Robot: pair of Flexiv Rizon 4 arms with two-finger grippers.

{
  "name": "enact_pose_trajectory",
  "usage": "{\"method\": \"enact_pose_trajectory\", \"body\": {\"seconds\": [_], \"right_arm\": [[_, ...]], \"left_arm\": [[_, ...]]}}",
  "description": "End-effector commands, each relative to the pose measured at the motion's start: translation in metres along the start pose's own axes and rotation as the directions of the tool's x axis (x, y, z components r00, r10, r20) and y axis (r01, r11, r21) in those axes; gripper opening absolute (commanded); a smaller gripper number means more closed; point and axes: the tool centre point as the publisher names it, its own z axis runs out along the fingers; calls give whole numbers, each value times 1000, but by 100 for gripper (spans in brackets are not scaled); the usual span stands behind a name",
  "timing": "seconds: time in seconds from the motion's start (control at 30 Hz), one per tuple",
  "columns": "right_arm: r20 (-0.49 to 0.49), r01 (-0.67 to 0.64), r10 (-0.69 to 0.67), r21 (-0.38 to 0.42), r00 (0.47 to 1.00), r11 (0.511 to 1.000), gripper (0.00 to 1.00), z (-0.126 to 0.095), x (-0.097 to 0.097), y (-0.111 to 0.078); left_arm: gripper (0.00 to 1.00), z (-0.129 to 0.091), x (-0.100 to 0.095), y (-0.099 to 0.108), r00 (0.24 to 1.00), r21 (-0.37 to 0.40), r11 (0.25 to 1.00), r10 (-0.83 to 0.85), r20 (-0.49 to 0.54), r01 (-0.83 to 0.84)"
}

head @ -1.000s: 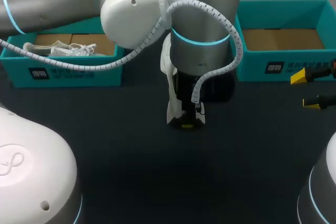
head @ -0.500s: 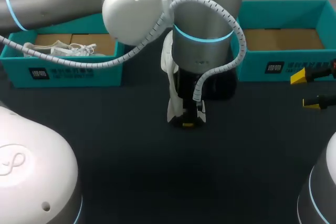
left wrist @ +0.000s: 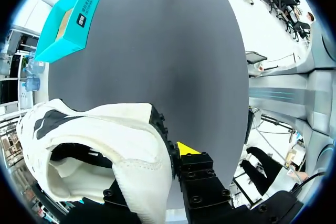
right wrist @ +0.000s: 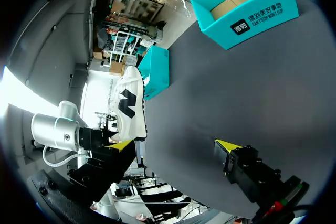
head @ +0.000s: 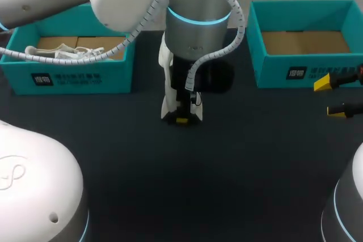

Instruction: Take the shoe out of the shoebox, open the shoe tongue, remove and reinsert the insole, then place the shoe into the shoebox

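My left gripper [head: 181, 118] is shut on a white shoe [head: 166, 77] with black markings, holding it over the dark table between the two boxes. In the left wrist view the shoe [left wrist: 105, 145] fills the space beside one yellow fingertip [left wrist: 186, 148]; the other finger is hidden behind it. The left teal shoebox [head: 68, 77] holds paper and laces. The right teal shoebox [head: 306, 72] shows only its cardboard floor. My right gripper [head: 333, 97] stands open at the table's right edge, far from the shoe [right wrist: 127, 106].
The two teal boxes stand along the far side of the table, left and right. The dark tabletop [head: 227, 168] stretches in front of them. My left arm's cable loop [head: 212, 55] hangs around the wrist above the shoe.
My left arm has carried the shoe to the left, toward the left shoebox. The right gripper has stayed in place, still open.
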Motion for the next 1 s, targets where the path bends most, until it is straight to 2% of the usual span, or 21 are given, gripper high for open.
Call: {"method": "enact_pose_trajectory", "body": {"seconds": [0.03,0.5,0.87,1.0], "right_arm": [[3,-1,1,-2,1000,1000,100,0,0,-1],[3,-1,1,-2,1000,1000,100,0,0,-1],[3,-1,1,-2,1000,1000,100,0,0,-1],[3,-1,1,-2,1000,1000,100,0,0,-1]], "left_arm": [[0,-1,-7,37,1000,41,999,-11,-1,11],[0,8,-32,120,993,18,993,-114,-8,114],[0,13,-46,175,984,0,984,-178,-25,178],[0,14,-51,195,981,16,981,-191,-33,192]]}}
